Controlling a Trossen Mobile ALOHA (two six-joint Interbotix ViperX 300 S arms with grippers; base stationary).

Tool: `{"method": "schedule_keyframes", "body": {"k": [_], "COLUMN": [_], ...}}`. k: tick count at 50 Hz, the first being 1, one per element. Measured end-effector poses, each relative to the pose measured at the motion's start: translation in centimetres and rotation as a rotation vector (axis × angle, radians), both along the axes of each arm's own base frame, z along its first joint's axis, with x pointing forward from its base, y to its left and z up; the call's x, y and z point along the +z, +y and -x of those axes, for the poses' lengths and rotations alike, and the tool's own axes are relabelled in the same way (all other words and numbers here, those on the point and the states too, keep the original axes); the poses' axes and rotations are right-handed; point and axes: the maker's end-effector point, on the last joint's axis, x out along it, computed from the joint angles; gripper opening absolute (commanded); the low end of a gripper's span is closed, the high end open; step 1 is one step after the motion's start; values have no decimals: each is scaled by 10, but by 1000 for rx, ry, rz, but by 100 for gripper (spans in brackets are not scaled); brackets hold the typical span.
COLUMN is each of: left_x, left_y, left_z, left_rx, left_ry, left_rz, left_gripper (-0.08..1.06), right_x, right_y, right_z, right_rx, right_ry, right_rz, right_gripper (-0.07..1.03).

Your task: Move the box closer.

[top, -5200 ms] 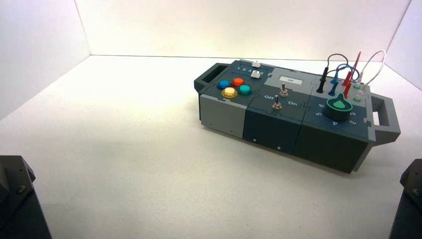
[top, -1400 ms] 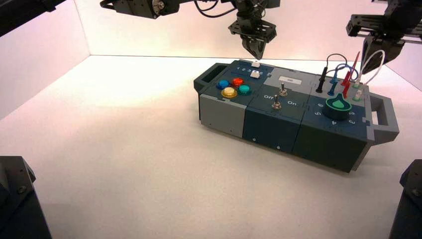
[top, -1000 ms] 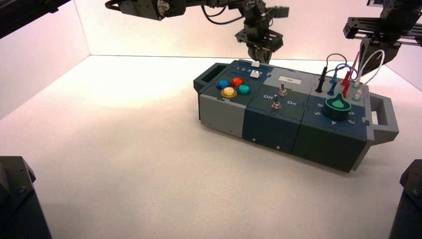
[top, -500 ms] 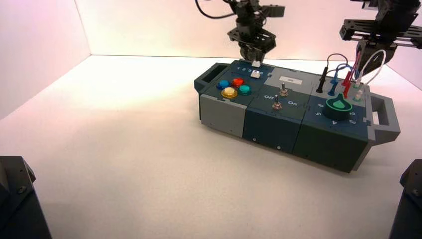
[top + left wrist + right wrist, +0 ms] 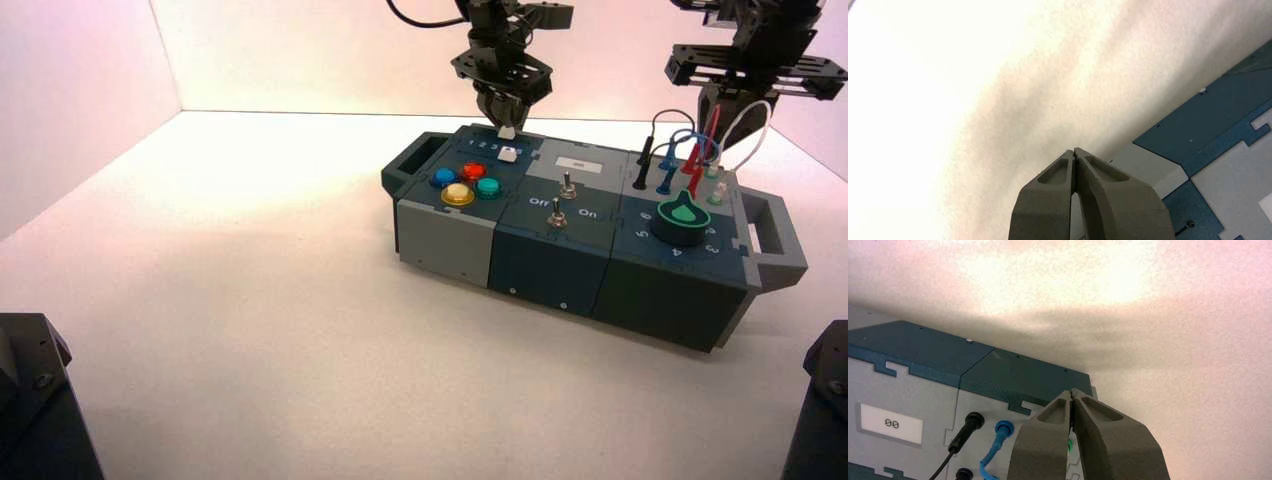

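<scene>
The box [image 5: 545, 265], long, teal and grey, lies right of centre on the white table, with a handle at each end [image 5: 775, 240]. On top are coloured push buttons [image 5: 462, 183], two toggle switches [image 5: 562, 200], a green dial [image 5: 683, 215] and looped wires [image 5: 700, 140]. My left gripper [image 5: 505, 118] is shut at the box's far edge, behind the buttons. In the left wrist view its tips [image 5: 1074, 152] meet beside the box's back corner [image 5: 1208, 115]. My right gripper [image 5: 712, 112] is shut at the far edge behind the wires. The right wrist view shows its tips [image 5: 1071, 394] beside the box's back face.
White walls enclose the table on the left, back and right. The arms' dark bases sit at the near corners [image 5: 30, 400] [image 5: 825, 400]. The right wrist view shows a small display reading 00 [image 5: 891, 424], a black plug [image 5: 968, 422] and a blue plug [image 5: 1003, 429].
Both arms came in from above and lowered to the box's far edge. In the last half second the box slid slightly nearer and to the left.
</scene>
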Motion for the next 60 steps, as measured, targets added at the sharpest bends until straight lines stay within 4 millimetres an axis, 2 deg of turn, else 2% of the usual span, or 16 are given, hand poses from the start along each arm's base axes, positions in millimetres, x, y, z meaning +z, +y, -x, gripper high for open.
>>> {"method": "schedule_keyframes", "body": {"k": [31,60], "left_x": [-5,-3], "left_y": [47,79], "left_z": [48,81], "left_rx": [42,74], "left_ry": [-16,-22], "left_rz": [-18,-27], "left_gripper": [-3,-3], "right_x": [-2,-2], "right_y": [27,50], "right_z": [2,5], "right_rx": [90,166], "right_ry": [27,41], "right_rz": [-2,-2], "right_gripper": [-2,-2]}}
